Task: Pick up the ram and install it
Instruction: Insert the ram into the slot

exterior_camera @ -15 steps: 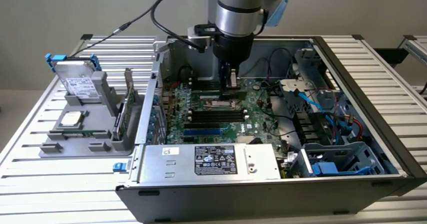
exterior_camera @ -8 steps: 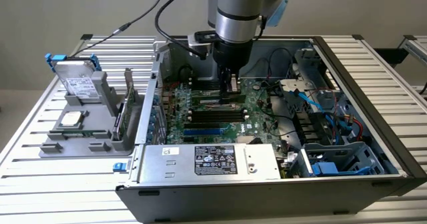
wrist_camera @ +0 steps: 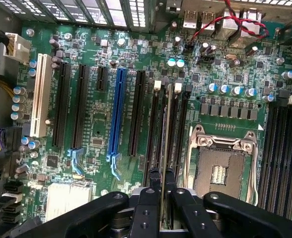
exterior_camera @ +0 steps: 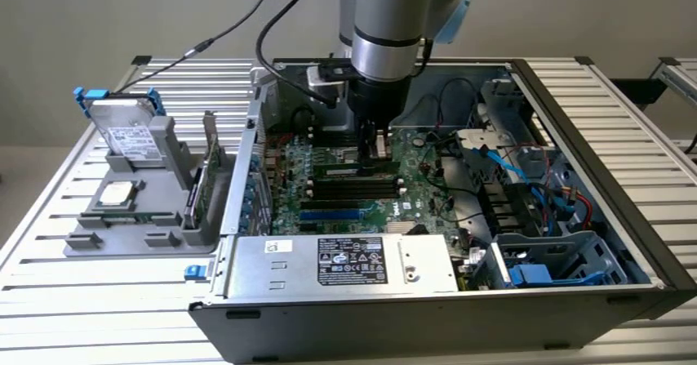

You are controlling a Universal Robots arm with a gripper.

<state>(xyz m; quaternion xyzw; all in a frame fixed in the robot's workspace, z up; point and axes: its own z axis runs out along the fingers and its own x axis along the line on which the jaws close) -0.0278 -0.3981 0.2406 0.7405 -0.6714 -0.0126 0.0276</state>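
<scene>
The ram (wrist_camera: 164, 148) shows edge-on as a thin, pale green sliver standing upright among the black slots (wrist_camera: 179, 134) of the motherboard (wrist_camera: 101, 124), near the CPU socket (wrist_camera: 220, 171). The gripper (wrist_camera: 161, 179) is closed narrowly on its upper edge, with the fingers (wrist_camera: 153, 181) pressed to either face. Its chips are hidden at this angle, and I cannot tell whether it sits fully in a slot. In the exterior view it lies under the arm, with the power supply (exterior_camera: 348, 260) at its six o'clock and the hard drive (exterior_camera: 129, 132) toward nine o'clock.
</scene>
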